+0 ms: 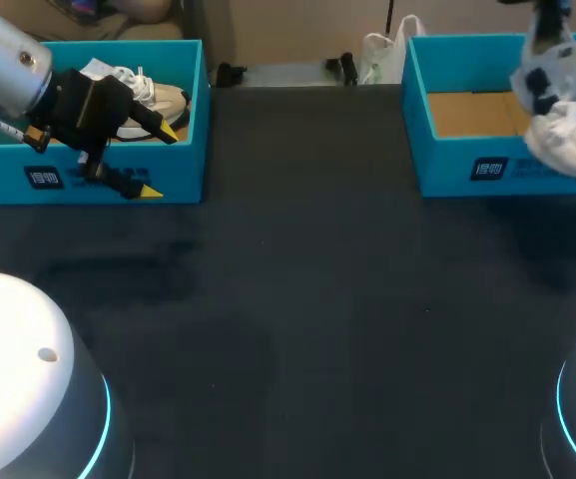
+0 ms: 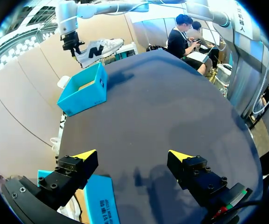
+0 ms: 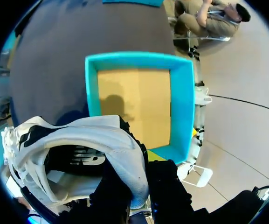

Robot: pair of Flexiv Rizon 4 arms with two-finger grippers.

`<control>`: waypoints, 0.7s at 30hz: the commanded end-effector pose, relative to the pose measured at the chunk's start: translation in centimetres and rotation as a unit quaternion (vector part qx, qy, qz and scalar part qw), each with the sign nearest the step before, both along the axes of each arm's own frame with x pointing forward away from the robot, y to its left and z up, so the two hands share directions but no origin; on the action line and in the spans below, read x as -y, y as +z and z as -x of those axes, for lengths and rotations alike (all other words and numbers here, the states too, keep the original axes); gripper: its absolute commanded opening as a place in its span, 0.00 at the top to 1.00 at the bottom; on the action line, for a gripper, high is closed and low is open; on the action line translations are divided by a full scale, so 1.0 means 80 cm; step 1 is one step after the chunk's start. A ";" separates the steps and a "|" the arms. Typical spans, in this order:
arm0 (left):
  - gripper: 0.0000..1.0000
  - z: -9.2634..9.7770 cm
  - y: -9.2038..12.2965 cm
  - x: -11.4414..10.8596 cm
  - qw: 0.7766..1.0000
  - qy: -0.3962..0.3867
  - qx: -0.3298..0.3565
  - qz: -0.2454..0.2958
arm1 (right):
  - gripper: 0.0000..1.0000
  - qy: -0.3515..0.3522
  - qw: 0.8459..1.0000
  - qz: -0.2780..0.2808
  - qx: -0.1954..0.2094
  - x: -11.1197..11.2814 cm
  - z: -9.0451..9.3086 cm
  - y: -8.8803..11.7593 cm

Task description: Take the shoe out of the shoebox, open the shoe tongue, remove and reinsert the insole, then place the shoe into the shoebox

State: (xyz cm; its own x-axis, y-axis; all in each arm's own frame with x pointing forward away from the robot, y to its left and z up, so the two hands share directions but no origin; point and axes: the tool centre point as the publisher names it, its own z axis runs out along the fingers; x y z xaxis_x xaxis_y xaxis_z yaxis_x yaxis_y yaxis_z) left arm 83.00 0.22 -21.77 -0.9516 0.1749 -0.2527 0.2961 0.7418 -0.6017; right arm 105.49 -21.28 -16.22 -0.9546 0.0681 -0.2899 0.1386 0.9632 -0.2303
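A white shoe lies in the blue shoebox at the far left. My left gripper hangs open over that box's front wall, both fingers well above it, holding nothing. In the left wrist view its jaws stand wide apart, with the box edge under one finger. My right gripper is shut on the collar of a second white shoe. That shoe hangs in the air above the blue shoebox at the far right, which shows only a bare cardboard floor.
The dark tabletop stretches between the two boxes. My two arm bases stand at the near corners. Small dark items and a white bag sit at the table's far edge.
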 end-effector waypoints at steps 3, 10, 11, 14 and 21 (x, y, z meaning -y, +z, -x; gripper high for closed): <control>0.00 0.000 0.001 0.000 1.000 0.000 0.000 -0.002 | 1.00 -0.009 1.000 -0.007 -0.006 0.053 -0.033 -0.017; 0.00 0.000 0.001 0.000 1.000 0.000 0.000 -0.002 | 1.00 -0.041 0.999 -0.026 0.017 0.087 -0.055 -0.029; 0.00 0.000 0.001 0.000 1.000 0.000 0.000 -0.002 | 1.00 -0.036 0.998 -0.035 0.026 0.086 -0.055 -0.027; 0.00 0.000 0.001 0.000 1.000 0.000 0.000 -0.002 | 1.00 -0.036 0.998 -0.035 0.026 0.086 -0.055 -0.027; 0.00 0.000 0.001 0.000 1.000 0.000 0.000 -0.002 | 1.00 -0.036 0.998 -0.035 0.026 0.086 -0.055 -0.027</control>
State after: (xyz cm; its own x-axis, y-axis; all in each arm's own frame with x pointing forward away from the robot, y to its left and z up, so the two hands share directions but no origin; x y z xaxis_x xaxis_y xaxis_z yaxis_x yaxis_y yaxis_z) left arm 83.00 0.22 -21.77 -0.9516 0.1749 -0.2527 0.2961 0.7417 -0.6018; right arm 110.08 -28.19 -18.52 -0.9306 0.1588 -0.3299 0.2187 0.9637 -0.1531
